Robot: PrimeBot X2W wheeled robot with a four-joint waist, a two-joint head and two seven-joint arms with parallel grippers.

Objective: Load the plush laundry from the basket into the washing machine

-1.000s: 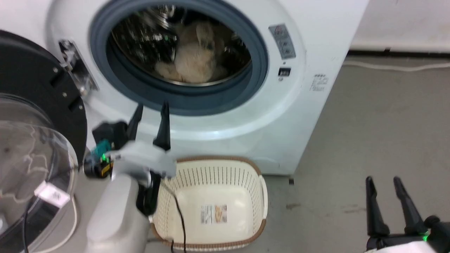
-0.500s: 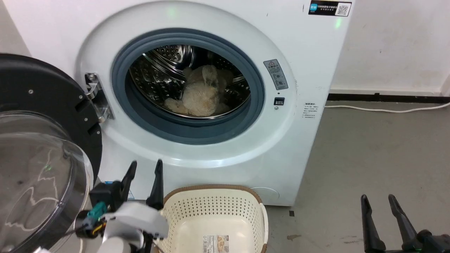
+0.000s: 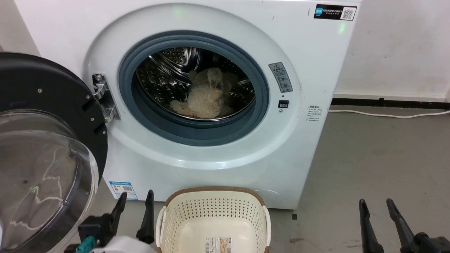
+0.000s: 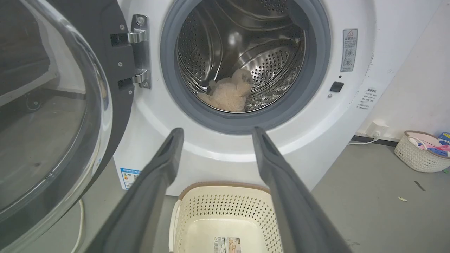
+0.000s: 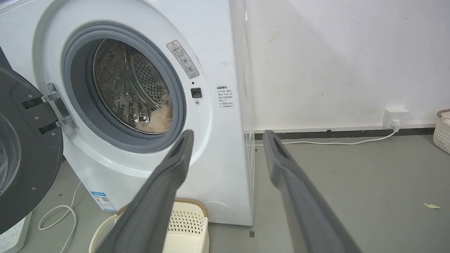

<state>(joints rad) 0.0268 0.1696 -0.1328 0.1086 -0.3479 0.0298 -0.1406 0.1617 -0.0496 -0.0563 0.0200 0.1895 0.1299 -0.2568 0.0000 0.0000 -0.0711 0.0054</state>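
The left gripper [image 3: 136,195], spread empty like the right gripper [image 3: 375,203], is retreating from the white front-loading washing machine [image 3: 309,70], with the beige fluffy plush laundry [image 3: 205,100] apparently loaded and the cream perforated plastic basket [image 3: 214,192] emptied.

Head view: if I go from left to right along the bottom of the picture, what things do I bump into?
Open glass door → left claw → basket → right claw.

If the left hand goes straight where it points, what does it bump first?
Likely the left hand meets the washing machine just under its grey ring; depth is unclear.
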